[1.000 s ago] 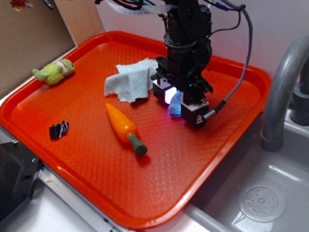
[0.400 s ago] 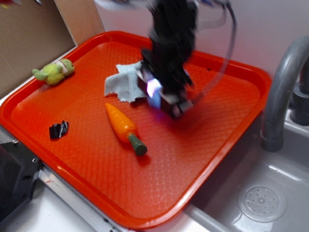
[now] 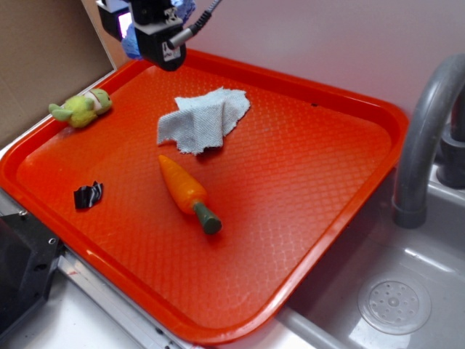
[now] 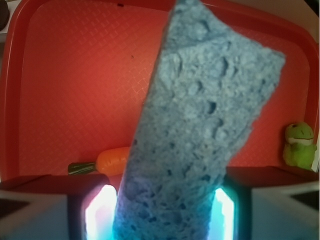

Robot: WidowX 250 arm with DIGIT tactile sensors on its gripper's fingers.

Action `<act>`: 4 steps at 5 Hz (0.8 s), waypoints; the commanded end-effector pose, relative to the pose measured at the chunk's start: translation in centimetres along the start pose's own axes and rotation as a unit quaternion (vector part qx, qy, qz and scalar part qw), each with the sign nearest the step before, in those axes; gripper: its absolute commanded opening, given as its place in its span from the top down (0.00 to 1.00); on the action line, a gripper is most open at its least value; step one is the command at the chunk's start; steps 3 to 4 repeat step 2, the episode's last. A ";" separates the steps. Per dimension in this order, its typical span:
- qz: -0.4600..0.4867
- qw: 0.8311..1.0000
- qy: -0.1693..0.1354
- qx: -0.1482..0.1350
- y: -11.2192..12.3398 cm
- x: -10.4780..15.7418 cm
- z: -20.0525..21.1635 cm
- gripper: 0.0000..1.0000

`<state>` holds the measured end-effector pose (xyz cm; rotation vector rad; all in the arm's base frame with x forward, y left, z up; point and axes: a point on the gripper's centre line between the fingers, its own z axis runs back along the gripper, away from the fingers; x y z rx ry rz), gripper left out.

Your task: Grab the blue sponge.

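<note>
Tray [image 3: 305, 189] is bright orange-red with a diamond grid texture all over. The blue sponge [image 4: 200, 130] is periwinkle, pitted with darker pores. Toy carrot [image 3: 182, 185] is orange with a dark green stem end, cloth [image 3: 203, 120] is pale grey-blue woven, plush frog [image 3: 81, 107] is yellowy green, faucet [image 3: 425, 123] plain grey.

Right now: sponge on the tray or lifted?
Lifted. The blue sponge sits clamped in the gripper, high above the orange tray.

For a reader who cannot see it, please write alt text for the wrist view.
A blue sponge fills the middle of the frame, clamped upright in the gripper above an orange tray. A toy carrot shows at the lower left and a green plush toy at the right edge.
</note>
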<state>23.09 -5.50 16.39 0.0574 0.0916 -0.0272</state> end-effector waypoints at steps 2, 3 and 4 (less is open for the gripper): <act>-0.020 0.995 -0.064 -0.075 2.6 -4.2 2.1 1.00; -0.020 0.995 -0.064 -0.075 2.6 -4.2 2.1 1.00; -0.020 0.995 -0.064 -0.075 2.6 -4.2 2.1 1.00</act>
